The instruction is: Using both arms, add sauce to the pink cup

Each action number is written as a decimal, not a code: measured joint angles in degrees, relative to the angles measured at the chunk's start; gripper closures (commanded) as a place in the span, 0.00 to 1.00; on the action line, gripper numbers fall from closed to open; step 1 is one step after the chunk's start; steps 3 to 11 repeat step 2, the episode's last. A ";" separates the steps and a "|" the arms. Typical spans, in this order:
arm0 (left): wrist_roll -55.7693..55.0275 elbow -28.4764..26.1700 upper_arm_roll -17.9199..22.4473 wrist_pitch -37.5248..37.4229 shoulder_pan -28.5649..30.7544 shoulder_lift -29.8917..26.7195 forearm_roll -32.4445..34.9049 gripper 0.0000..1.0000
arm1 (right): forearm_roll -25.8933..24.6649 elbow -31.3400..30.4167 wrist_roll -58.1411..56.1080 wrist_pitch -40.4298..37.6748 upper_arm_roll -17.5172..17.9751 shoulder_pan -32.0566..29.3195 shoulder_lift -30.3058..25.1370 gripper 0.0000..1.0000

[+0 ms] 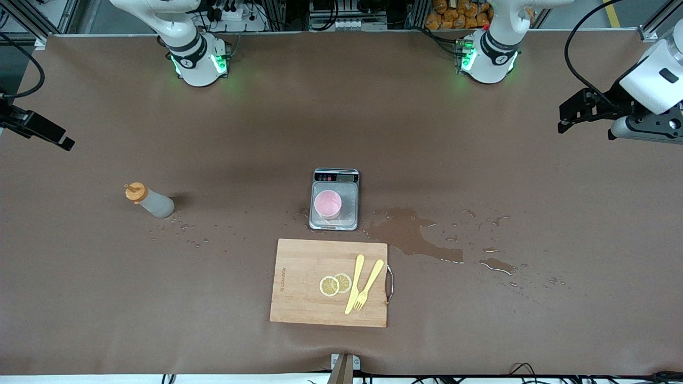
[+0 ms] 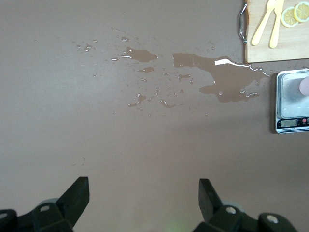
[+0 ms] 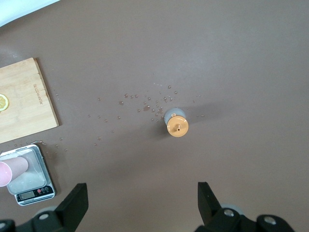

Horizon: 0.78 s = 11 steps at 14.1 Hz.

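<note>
We found the sauce, a translucent whitish-grey squeeze bottle with an orange cap [image 1: 150, 200], standing upright on the brown table [image 1: 213, 133] toward the right arm's end, ringed by small droplets [image 3: 145, 104]. The right gripper [image 3: 141, 205] hung over bare tabletop just beside it, fingers spread wide and holding nothing. The small light-pink round plastic cup [image 1: 327, 204] sat on the steel plate of a grey digital scale [image 1: 334, 199], well apart from both grippers. The left gripper [image 2: 144, 202] waited over the left arm's end of the table, likewise released and empty, with a spilled puddle [image 2: 227, 79] between it and the scale. Beside the scale lay a wooden cutting board [image 1: 329, 282] carrying two lemon slices [image 1: 335, 284], a yellow knife [image 1: 355, 284] and a yellow fork [image 1: 368, 285].
</note>
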 measured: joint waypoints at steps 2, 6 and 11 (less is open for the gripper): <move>0.00 0.01 -0.03 0.00 0.00 0.00 0.00 0.00 | -0.09 0.00 -0.23 0.04 0.02 0.00 0.04 0.00; 0.00 0.01 -0.03 0.00 0.00 0.00 0.00 0.00 | -0.09 0.00 -0.23 0.04 0.02 0.00 0.04 0.00; 0.00 0.01 -0.03 0.00 0.00 0.00 0.00 0.00 | -0.09 0.00 -0.23 0.04 0.02 0.00 0.04 0.00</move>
